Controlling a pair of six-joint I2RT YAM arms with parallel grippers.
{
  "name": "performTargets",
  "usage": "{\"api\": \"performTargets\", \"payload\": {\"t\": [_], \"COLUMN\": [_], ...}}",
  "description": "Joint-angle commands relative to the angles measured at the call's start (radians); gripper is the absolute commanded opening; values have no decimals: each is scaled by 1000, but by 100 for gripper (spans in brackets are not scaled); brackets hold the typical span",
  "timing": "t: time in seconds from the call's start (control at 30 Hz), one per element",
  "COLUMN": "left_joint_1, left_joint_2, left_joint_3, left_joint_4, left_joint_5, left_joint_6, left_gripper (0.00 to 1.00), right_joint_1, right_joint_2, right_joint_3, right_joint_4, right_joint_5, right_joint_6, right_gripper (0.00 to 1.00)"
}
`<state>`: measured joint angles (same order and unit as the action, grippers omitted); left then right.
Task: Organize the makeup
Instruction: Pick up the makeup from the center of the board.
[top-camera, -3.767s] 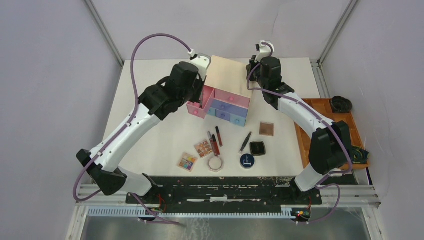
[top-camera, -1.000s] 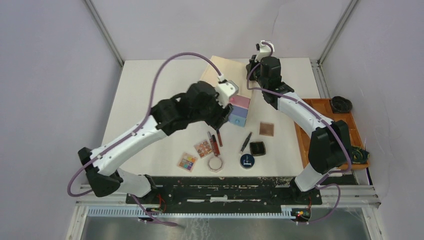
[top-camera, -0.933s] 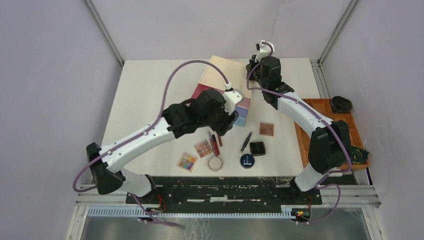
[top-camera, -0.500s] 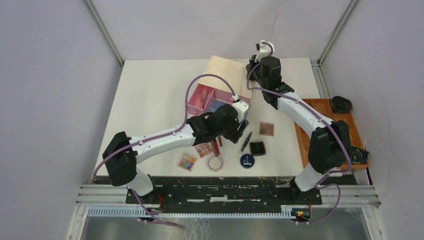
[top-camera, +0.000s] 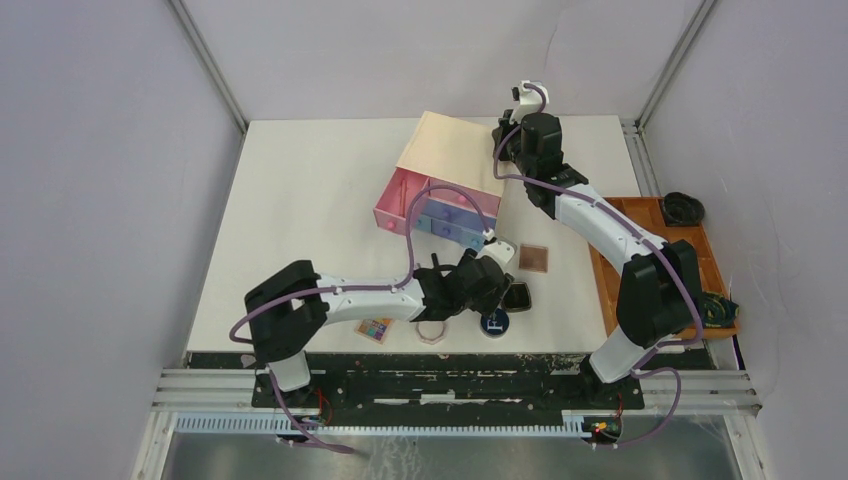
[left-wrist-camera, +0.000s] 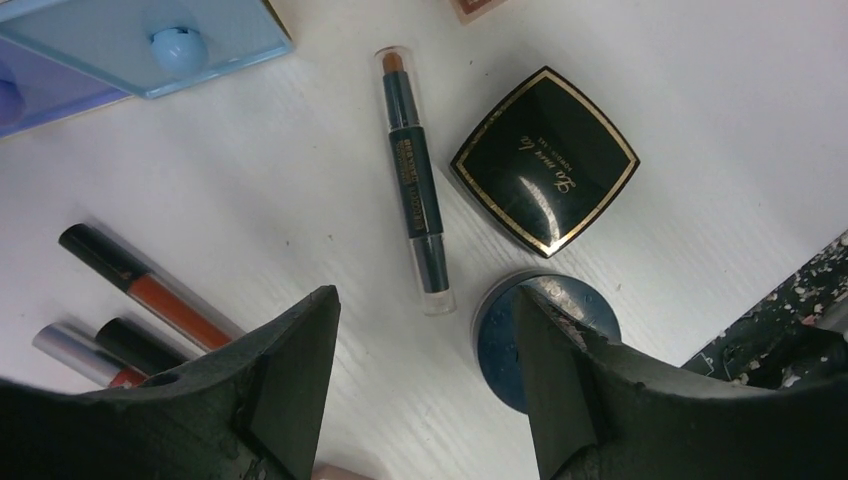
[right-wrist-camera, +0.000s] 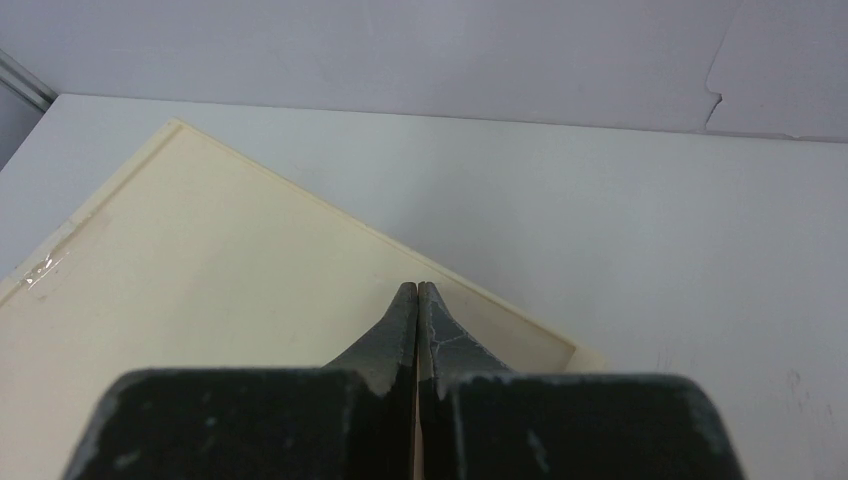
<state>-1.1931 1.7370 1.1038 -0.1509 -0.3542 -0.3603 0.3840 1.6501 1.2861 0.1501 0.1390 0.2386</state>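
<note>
Makeup (top-camera: 533, 258) lying loose on counter (top-camera: 300, 190) near front edge, outside drawer box (top-camera: 455, 150). Pink drawer (top-camera: 400, 205) standing pulled out. Left claw (left-wrist-camera: 420, 305) hovering wide open, gripping nothing, lining up over end of slim dark tube (left-wrist-camera: 412, 190). Black square compact (left-wrist-camera: 545, 160) and round blue compact (left-wrist-camera: 530, 335) lying just beside tube. Right claw (right-wrist-camera: 417, 300) sitting pressed closed, empty, over box top. Step, judging: reaching for tube pick. Next: lowering, keeping fingers off compacts, closing across tube.

even, bright diffuse light, soft faint shadows; wrist views sharp, their near edges slightly blurred.
</note>
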Motion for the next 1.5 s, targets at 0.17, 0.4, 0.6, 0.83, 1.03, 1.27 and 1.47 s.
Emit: {"api": "performTargets", "payload": {"t": [0.17,0.4,0.6,0.83,1.03,1.27,1.47], "left_joint_1": [-20,-22,-23,-23,-21,-21,-21], "left_joint_2": [65,152,167,210,225,179,-19], "left_joint_3": [-30,-31,-49,-43,-30,-28,52], "left_joint_4": [172,203,227,229,212,142,-131], "left_joint_5": [-84,-110,-121,-112,-104,-143,-126], "left_joint_6": [-94,-70,-48,-24,3,50,205], "left_gripper": [71,71,70,65,21,3,3], "right_joint_1": [-15,-16,-14,-15,-14,-15,-15], "right_joint_2": [89,84,87,86,89,91,88], "right_joint_3": [-84,-86,-87,-88,-86,-85,-87], "right_joint_4": [-337,-338,-334,-334,-334,-334,-338], "right_joint_5": [20,23,22,22,22,23,36], "right_joint_6": [-9,-10,-10,-10,-12,-12,-15], "right_gripper": [1,1,1,1,0,1,0]}}
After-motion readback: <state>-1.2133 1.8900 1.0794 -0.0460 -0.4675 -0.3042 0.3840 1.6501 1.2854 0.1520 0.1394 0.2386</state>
